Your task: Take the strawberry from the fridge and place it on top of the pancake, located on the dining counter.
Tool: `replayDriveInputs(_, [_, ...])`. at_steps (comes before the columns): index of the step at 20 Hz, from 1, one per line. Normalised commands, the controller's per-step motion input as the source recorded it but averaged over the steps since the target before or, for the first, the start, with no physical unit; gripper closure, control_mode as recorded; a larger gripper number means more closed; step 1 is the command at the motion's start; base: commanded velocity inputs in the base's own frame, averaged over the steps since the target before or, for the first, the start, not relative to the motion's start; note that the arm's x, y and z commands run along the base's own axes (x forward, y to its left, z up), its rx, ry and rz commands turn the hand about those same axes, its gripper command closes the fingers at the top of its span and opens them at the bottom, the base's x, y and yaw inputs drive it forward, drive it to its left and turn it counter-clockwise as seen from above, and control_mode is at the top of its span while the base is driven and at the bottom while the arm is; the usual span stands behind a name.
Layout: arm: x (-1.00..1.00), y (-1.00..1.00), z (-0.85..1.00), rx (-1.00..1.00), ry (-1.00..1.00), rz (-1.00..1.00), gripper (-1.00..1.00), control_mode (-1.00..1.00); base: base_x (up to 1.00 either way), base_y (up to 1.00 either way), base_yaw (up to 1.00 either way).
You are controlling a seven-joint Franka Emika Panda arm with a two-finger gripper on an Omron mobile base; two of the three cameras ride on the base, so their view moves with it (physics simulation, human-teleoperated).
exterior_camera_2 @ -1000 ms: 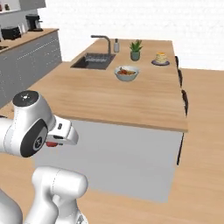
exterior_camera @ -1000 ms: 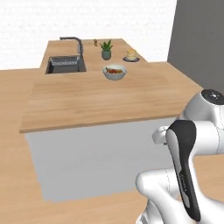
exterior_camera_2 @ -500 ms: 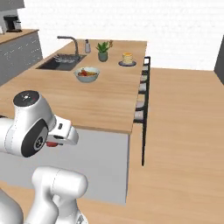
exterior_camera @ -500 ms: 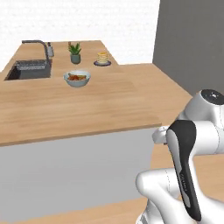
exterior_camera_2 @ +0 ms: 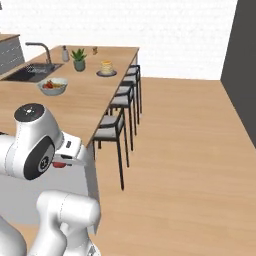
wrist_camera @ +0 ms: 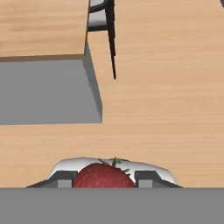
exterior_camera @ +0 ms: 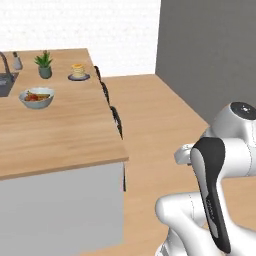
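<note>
A red strawberry (wrist_camera: 103, 173) with a green cap sits between my fingertips, and my gripper (wrist_camera: 103, 179) is shut on it. From the right base view the strawberry (exterior_camera_2: 59, 164) peeks out red under the hand, held low beside the near end of the dining counter (exterior_camera_2: 85, 107). The pancake (exterior_camera: 77, 70) (exterior_camera_2: 106, 67), a pale yellow stack on a dark plate, stands far off near the counter's right edge. A tall matte grey face (exterior_camera: 205, 50) at the right looks like a wall of the room; no doors or handles show.
A grey bowl of fruit (exterior_camera: 36, 97), a potted plant (exterior_camera: 45, 65) and a dark sink (exterior_camera_2: 32, 72) stand on the dining counter (exterior_camera: 65, 130). Black-backed chairs (exterior_camera_2: 117, 125) line its right side. Open wooden floor (exterior_camera_2: 190, 150) lies to the right.
The base has moved, so the whole scene has slid left: the counter's right end and chairs now show. The arm keeps its pose and its hold on the strawberry.
</note>
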Motion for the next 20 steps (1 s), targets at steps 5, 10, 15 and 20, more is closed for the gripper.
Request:
replayDriveInputs(5, [0.0,0.0,0.0,0.0,0.0,0.0,1.0,1.0,0.76,-1.0,0.09])
replayDriveInputs(10, [0.0,0.0,0.0,0.0,0.0,0.0,1.0,1.0,1.0,-1.0,0.24])
replayDriveInputs(15, [0.0,0.0,0.0,0.0,0.0,0.0,1.0,1.0,1.0,-0.71,0.44])
replayDriveInputs(20, [0.0,0.0,0.0,0.0,0.0,0.0,1.0,1.0,1.0,-0.59,0.53])
